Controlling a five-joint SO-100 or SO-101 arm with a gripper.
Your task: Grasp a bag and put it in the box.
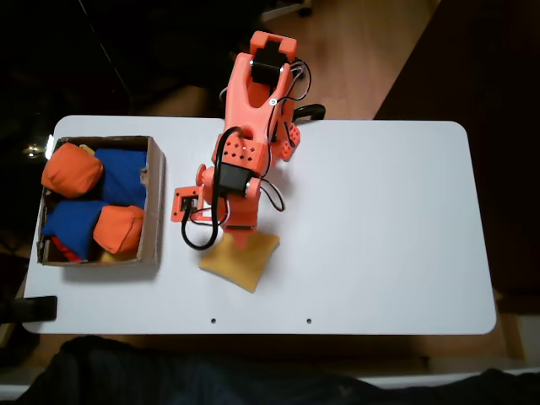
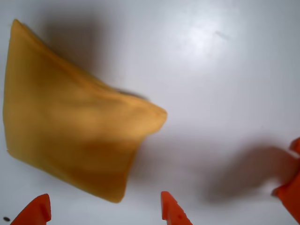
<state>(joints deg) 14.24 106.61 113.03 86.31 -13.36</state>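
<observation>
The mustard-yellow beanbag (image 2: 70,136) lay ungrasped on the white table (image 1: 380,219), outside the cardboard box (image 1: 155,202). The gripper (image 2: 105,211) was held open above it; grasping and placing remained.

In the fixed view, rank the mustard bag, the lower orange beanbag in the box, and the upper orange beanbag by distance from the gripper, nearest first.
The gripper hangs mid-table, fingertips apart in the wrist view.
1. Mustard bag: directly under the gripper, on the table.
2. Lower orange beanbag: inside the box, by its right wall.
3. Upper orange beanbag: the box's far upper-left corner.
</observation>
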